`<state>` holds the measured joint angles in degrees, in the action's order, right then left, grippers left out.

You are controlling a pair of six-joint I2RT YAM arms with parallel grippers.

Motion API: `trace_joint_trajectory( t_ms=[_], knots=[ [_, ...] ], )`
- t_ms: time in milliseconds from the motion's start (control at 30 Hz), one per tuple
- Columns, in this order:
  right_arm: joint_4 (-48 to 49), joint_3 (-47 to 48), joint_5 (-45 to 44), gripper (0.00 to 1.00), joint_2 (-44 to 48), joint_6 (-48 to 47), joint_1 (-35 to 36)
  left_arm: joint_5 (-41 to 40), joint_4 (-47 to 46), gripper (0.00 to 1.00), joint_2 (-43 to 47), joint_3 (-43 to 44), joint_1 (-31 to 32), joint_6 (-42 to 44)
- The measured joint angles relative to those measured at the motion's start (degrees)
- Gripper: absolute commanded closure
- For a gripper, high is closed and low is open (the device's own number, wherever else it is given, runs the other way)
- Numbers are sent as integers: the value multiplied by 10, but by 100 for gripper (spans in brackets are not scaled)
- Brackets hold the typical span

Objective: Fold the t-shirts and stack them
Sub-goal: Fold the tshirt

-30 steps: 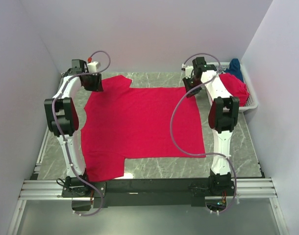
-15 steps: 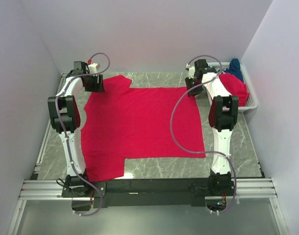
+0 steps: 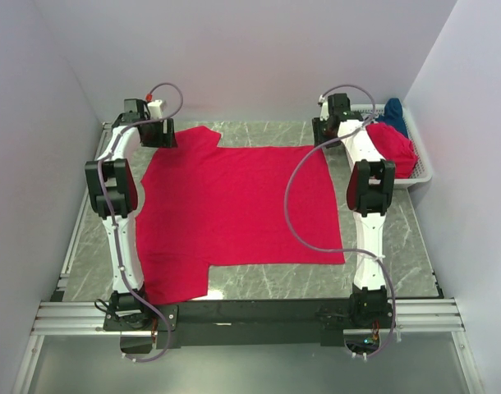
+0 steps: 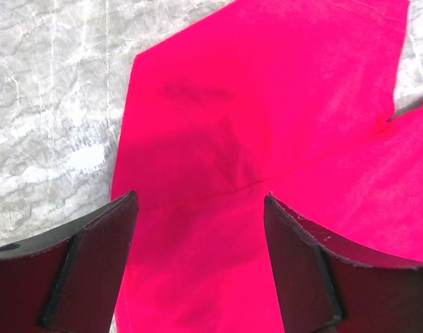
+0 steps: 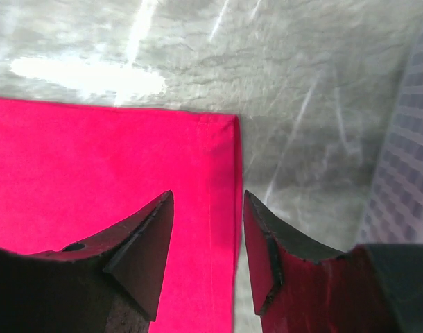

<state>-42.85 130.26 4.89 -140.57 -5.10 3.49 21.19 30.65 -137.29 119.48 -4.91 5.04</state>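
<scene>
A bright red t-shirt (image 3: 234, 209) lies spread flat on the marble table, its collar end to the left and its hem to the right. My left gripper (image 3: 156, 135) is open above the far sleeve (image 4: 267, 118), fingers (image 4: 93, 263) apart with cloth between them. My right gripper (image 3: 323, 135) is open over the far hem corner (image 5: 222, 139), its fingers straddling the shirt's edge. Another red shirt (image 3: 394, 148) and a dark blue one (image 3: 392, 113) lie in the basket.
A white mesh basket (image 3: 423, 168) stands at the far right against the wall; its mesh shows in the right wrist view (image 5: 406, 159). Grey walls close in on the left, back and right. A metal rail (image 3: 250, 316) runs along the near edge.
Both grippers have moved a little farther back toward the rear wall, over the shirt's far sleeve and far hem corner. The shirt has not moved.
</scene>
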Motion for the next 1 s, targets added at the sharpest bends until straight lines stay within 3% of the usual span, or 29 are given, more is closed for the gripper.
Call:
trace_joint_trajectory(
  t_ms=[700, 833, 1000],
  knots=[
    [54, 41, -10, 37, -77, 7, 11, -11, -2, 12, -51, 55, 0, 0],
    [55, 48, -10, 42, -79, 4, 15, -11, -4, 12, -67, 78, 0, -2],
    [53, 52, -8, 60, -80, -3, 16, -12, -6, 11, -70, 81, 0, -2]
  ],
)
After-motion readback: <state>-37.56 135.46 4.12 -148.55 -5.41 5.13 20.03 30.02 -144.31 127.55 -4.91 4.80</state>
